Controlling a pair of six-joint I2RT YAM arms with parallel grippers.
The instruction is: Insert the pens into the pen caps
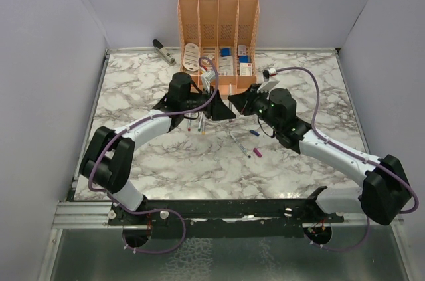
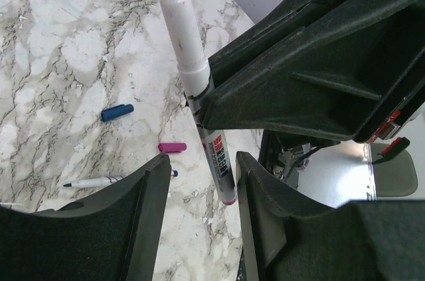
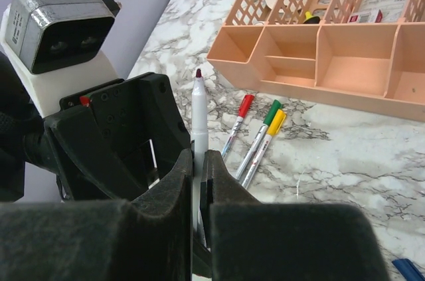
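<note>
White pen (image 3: 198, 111), its red label (image 2: 218, 155) unreadable, stands pinched between the right fingers (image 3: 174, 194); left fingers (image 2: 147, 211) spread apart either side.

The tabletop (image 1: 179, 165) has a smooth, faintly glossy marble-look face, white veined with grey, while the right tool (image 3: 198, 168) and the left tool (image 2: 201, 161) are matt black plastic with a fine, grainy texture. The pen (image 2: 188, 48) is smooth white plastic with a soft sheen and a printed label, and the blue cap (image 2: 117, 112) and pink cap (image 2: 172, 147) look like smooth moulded plastic. The orange rack (image 1: 218, 15) is matt plastic with latticed walls, and the stapler (image 1: 163, 51) shows black and silvery metal.
</note>
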